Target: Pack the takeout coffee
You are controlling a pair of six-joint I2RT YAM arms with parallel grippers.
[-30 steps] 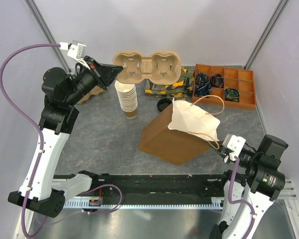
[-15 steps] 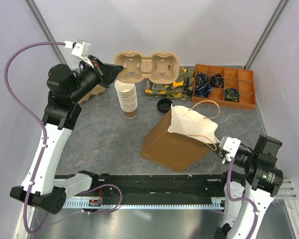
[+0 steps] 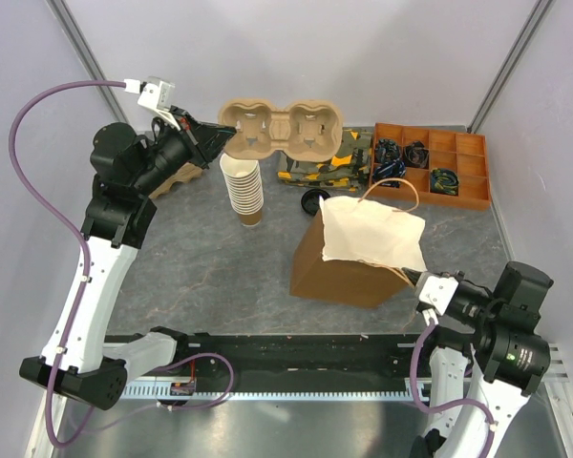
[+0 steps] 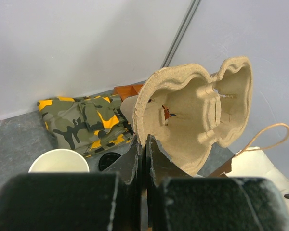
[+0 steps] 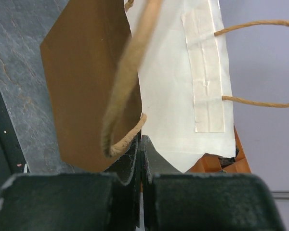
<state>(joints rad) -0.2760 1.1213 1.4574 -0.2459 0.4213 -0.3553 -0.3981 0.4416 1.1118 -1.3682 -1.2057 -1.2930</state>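
Observation:
The takeout coffee shows in no view. My left gripper [image 3: 220, 136] [image 4: 143, 144] is shut on the rim of a two-cup pulp carrier [image 3: 282, 129] [image 4: 197, 120] and holds it in the air above the back of the table, its hollows facing the wrist camera. My right gripper [image 3: 415, 279] [image 5: 140, 142] is shut on the top edge of a brown paper bag [image 3: 349, 265] [image 5: 86, 82], beside a twine handle [image 5: 123, 96]. The bag stands tilted at centre right, its white inside [image 3: 372, 229] facing up.
A tall stack of lidless paper cups [image 3: 242, 191] [image 4: 58, 161] stands under the carrier. A loose black lid [image 3: 314, 200] [image 4: 108, 161] lies by a camouflage cloth [image 3: 325, 162] [image 4: 82, 120]. An orange compartment tray [image 3: 430, 164] sits at the back right.
My right gripper has turned the bag's edge almost on the spot, so the bag has swung round and stands more upright. The left arm sank a little, then held still.

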